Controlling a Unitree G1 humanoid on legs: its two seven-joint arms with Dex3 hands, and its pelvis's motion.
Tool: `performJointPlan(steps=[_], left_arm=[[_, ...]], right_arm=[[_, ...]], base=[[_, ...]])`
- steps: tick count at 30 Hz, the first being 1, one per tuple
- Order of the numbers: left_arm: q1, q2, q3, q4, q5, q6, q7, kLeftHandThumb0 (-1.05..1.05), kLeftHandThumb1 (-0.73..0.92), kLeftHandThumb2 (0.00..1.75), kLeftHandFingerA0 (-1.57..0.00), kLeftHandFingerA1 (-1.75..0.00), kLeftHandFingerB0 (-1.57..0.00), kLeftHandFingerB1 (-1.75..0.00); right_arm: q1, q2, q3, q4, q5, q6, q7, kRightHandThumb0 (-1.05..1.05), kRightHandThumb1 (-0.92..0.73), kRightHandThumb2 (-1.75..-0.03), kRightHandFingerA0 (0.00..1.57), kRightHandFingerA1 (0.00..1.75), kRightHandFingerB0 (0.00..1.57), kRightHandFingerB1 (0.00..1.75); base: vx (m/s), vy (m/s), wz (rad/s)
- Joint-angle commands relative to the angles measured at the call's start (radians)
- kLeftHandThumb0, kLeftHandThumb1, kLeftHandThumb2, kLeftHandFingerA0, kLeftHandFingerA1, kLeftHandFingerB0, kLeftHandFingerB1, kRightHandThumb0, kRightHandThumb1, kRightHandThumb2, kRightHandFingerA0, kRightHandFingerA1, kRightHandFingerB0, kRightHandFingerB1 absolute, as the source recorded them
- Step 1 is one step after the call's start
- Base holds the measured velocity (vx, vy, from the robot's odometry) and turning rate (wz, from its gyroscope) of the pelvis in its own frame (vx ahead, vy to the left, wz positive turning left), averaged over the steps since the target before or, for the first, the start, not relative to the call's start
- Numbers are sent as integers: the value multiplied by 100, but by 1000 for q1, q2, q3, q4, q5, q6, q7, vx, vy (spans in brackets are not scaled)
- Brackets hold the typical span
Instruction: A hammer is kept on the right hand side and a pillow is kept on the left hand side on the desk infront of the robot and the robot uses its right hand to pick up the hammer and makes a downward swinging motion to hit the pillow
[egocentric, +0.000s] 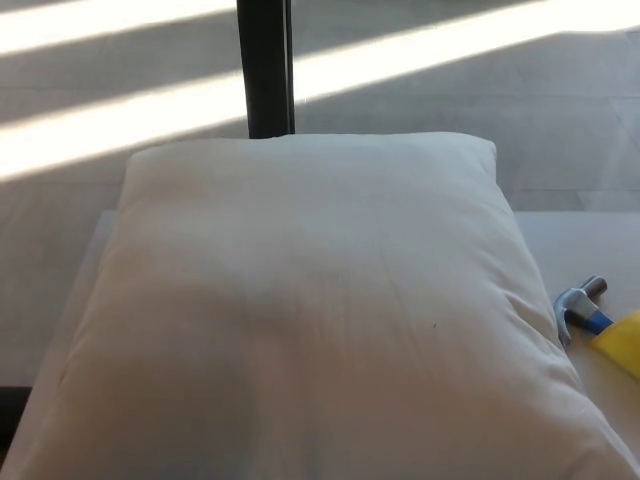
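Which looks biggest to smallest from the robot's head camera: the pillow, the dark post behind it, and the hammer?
1. Pillow, filling most of the picture.
2. Dark post, though it stands farther back and is cut off at the top.
3. Hammer, only partly in view at the right edge, so its full size is unsure.

The pillow (310, 320) lies flat on the tabletop (585, 245) and takes up most of the view, reaching from the left edge across the middle and down to the near edge. To its right, just beside its right border, the hammer (580, 308) lies on the tabletop with its head toward the pillow and its handle running off to the right (most of the handle is cut off by the picture's edge). Bare tabletop shows behind the hammer, to the right of the pillow. Behind the pillow's far edge, left of centre, an upright post (266, 65) stands on the floor (450, 100), which stretches beyond the tabletop
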Motion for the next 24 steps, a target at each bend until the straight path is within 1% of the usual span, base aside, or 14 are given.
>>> performJointPlan(steps=[1, 2, 3, 5, 6, 7, 8, 10, 11, 14, 16, 18, 22, 24], left_arm=[[-8, 40, 75, 41, -98, -34, -78, -64, 79, 63, -63, -58, -46, -49], [-7, 42, 76, 42, -95, -36, -94, -64, 81, 64, -59, -58, -42, -49], [-8, 42, 75, 44, -91, -42, -89, -64, 80, 64, -61, -57, -45, -49], [-14, 43, 80, 51, -99, -35, -93, -66, 79, 63, -62, -58, -45, -49], [-16, 43, 83, 54, -103, -30, -90, -66, 78, 63, -64, -59, -48, -49], [-13, 38, 74, 58, -92, -40, -79, -66, 80, 64, -63, -59, -47, -49], [-10, 38, 65, 61, -82, -49, -76, -66, 81, 64, -63, -56, -46, -47], [-8, 36, 63, 64, -82, -53, -76, -65, 80, 64, -63, -57, -46, -48], [-6, 36, 59, 63, -79, -58, -72, -67, 80, 64, -65, -59, -49, -49], [-5, 35, 65, 57, -87, -54, -74, -66, 79, 63, -65, -60, -48, -50], [-7, 39, 65, 58, -91, -42, -83, -65, 81, 64, -62, -57, -46, -47], [-5, 39, 61, 57, -85, -50, -70, -66, 80, 64, -64, -58, -48, -48], [-9, 34, 67, 60, -92, -36, -64, -67, 79, 63, -67, -57, -49, -47], [-9, 33, 63, 59, -89, -37, -61, -67, 80, 62, -68, -56, -48, -46]], right_arm=[[-44, -21, -65, 20, 74, 53, -84, -36, -68, -59, 81, 83, 56, 48], [-63, -28, -78, 53, 77, 59, -101, -40, -57, -90, 79, 87, 53, 62], [-68, -29, -93, 59, 91, 74, -107, -33, -69, -58, 65, 82, 58, 51], [-67, -44, -91, 66, 86, 119, -102, -34, -58, -97, 64, 82, 52, 68], [-63, -51, -99, 60, 97, 153, -102, -35, -74, -62, 49, 82, 53, 60], [-63, -69, -114, 61, 110, 211, -114, -37, -57, -92, 47, 75, 42, 64], [-65, -73, -125, 65, 121, 224, -119, -32, -74, -62, 39, 77, 45, 58], [-81, -71, -175, 69, 164, 264, -160, -30, -72, -62, 41, 78, 43, 55], [-85, -68, -201, 64, 186, 290, -172, -34, -53, -89, 38, 71, 33, 60], [-91, -72, -232, 89, 200, 308, -189, -28, -74, -62, 41, 73, 38, 53], [-80, -92, -236, 76, 197, 395, -190, -43, -65, -95, 28, 65, 35, 59], [-94, -110, -268, 78, 220, 466, -216, -45, -86, -65, 32, 71, 24, 45], [-111, -115, -344, 92, 256, 435, -284, -43, -60, -94, 30, 69, 40, 63], [-135, -104, -411, 64, 306, 396, -299, -36, -72, -63, 16, 64, 60, 66]], base=[[0, 0, 0], [0, 0, 0], [0, 0, 0], [0, 0, 0], [0, 0, 0], [0, 0, 0], [0, 0, 0], [0, 0, 0], [0, 0, 0], [0, 0, 0], [0, 0, 0], [0, 0, 0], [0, 0, 0], [0, 0, 0]])
